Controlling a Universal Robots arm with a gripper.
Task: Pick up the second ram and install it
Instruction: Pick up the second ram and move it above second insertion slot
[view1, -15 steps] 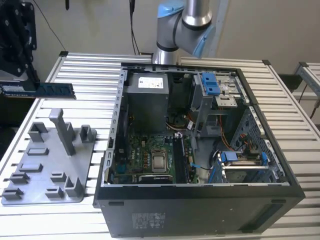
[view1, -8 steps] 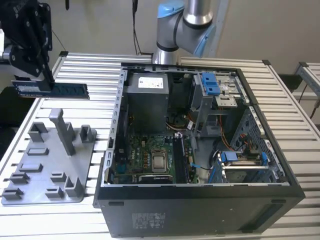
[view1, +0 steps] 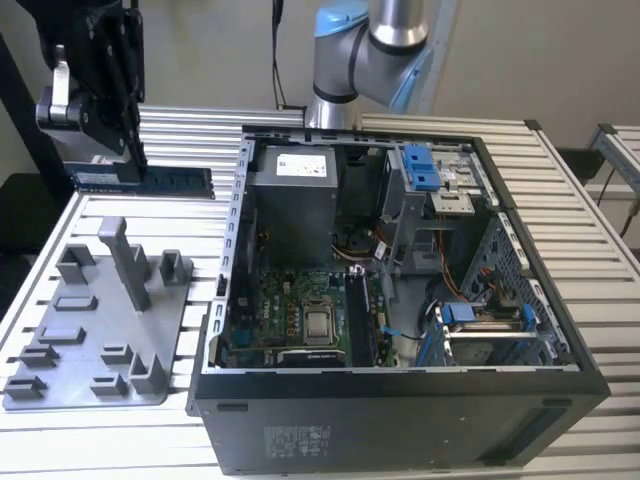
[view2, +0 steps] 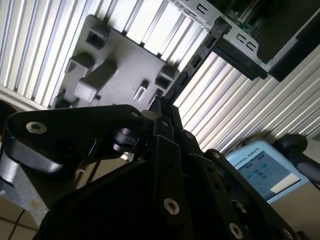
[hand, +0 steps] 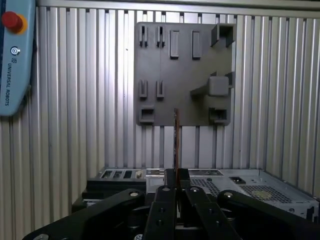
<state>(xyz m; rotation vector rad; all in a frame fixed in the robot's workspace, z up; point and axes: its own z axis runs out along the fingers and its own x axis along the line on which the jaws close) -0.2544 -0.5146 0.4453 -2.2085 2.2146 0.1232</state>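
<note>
Clamping the second ram by its upper edge, the pincer has its black fingers drawn together on the stick and holds it clear above the counter. The exterior view gives the ram broadside: a long, thin, dark green-black board held level, reaching out past the pincer toward the computer case. The first wrist view gives it edge-on, a mere sliver running out from between the fingertips, with the black, bolted linkage of the pincer in front. Below the pincer lies a flat grey plastic tray, matte, moulded with small blocky slots and one tall post. Beside that stands the open case, dark sheet metal around a green motherboard. The counter is ribbed aluminium slats. Both wrist views add a blue-grey pendant lying on the slats.
</note>
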